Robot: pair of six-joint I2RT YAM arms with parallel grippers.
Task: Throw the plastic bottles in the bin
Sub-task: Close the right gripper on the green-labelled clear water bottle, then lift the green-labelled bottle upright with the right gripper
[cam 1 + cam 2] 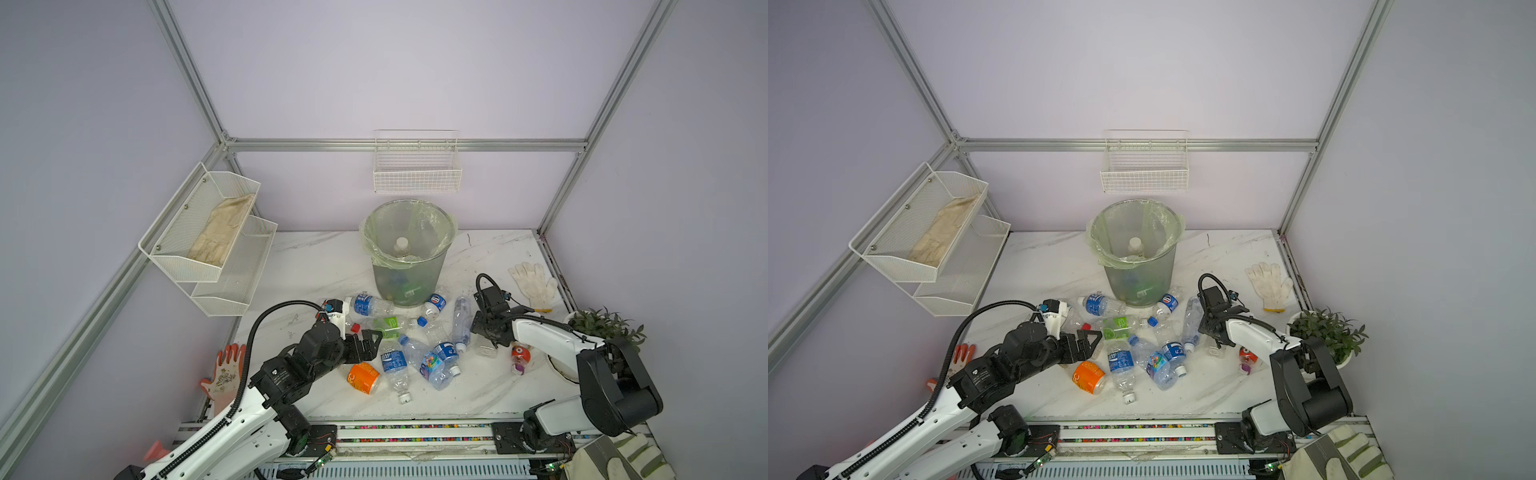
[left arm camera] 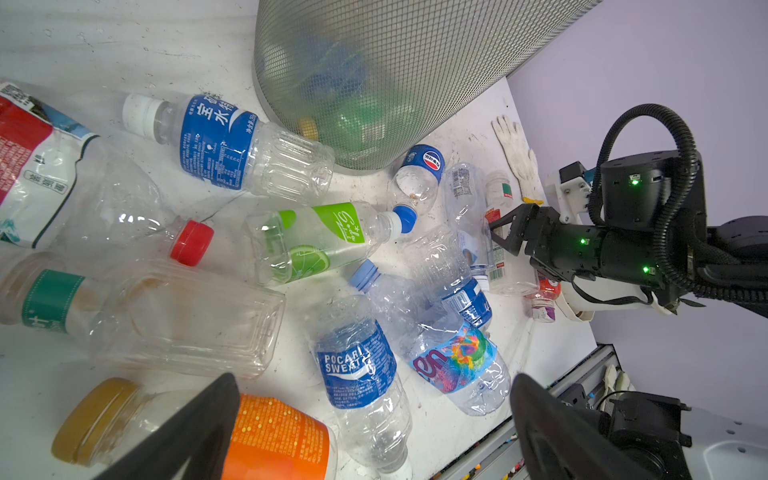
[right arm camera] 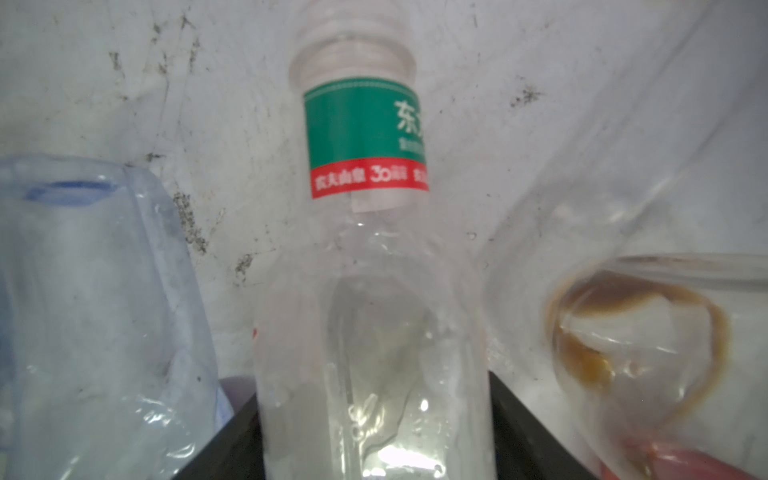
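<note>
Several plastic bottles lie in a heap on the white table in front of the bin [image 1: 432,274] [image 1: 1138,274], which holds one upright bottle [image 1: 401,247]. My left gripper [image 1: 371,345] [image 2: 374,386] hovers open over the heap's left side, above the Pocari Sweat bottle [image 2: 357,374] and beside the orange-labelled bottle [image 2: 274,436]. My right gripper [image 1: 484,334] [image 2: 500,232] is low at the heap's right edge. Its fingers are closing around a clear bottle with a green and red label [image 3: 365,137] [image 2: 496,270], which lies on the table.
A white glove [image 1: 534,284] and a potted plant [image 1: 602,328] are at the right. A small red bottle [image 1: 520,355] lies under the right arm. White mesh shelves [image 1: 208,232] hang at the left and a wire basket [image 1: 417,170] above the bin. An orange glove [image 1: 226,374] lies at the front left.
</note>
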